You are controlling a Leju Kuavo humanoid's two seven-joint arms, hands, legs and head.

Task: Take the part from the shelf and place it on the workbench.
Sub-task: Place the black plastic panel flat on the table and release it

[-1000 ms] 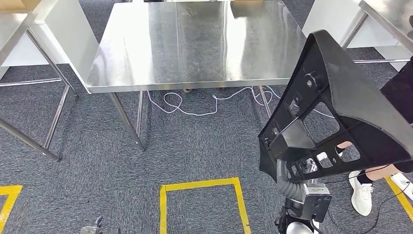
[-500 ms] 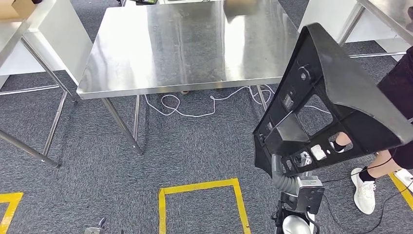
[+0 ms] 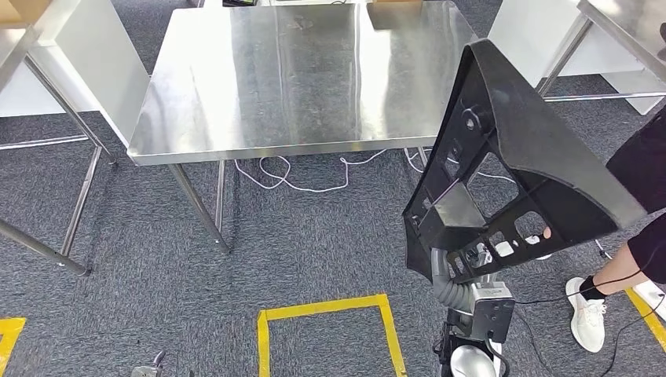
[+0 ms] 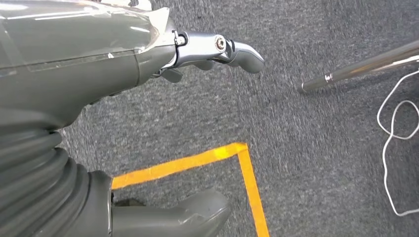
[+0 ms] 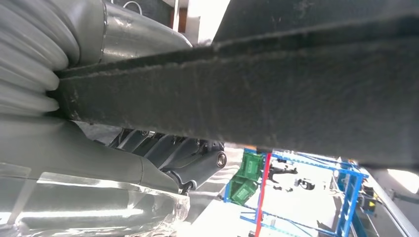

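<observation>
one large black part (image 3: 542, 169), ribbed and full of cut-outs, stands tilted in the air at the right of the head view, held up from below by the right hand (image 3: 463, 263). the hand grips the part's lower edge; in the right wrist view its fingers (image 5: 185, 160) are curled in under the part's dark edge (image 5: 276, 94), pressed close against it. the part's top corner overlaps the near right corner of the workbench (image 3: 236, 94) in the head view, but it is above the floor, not resting on the steel top. the left hand (image 4: 148, 59) hangs low over the grey carpet (image 3: 314, 243), holding nothing; its fingers (image 4: 237, 52) are loosely bent and its thumb (image 4: 183, 215) is well apart from them. yellow tape (image 3: 330, 310) marks a square on the carpet before the workbench. a white cable (image 3: 298, 177) lies looped under the bench. a person's leg and white shoe (image 3: 585, 314) stand at the right, just beside the part.
</observation>
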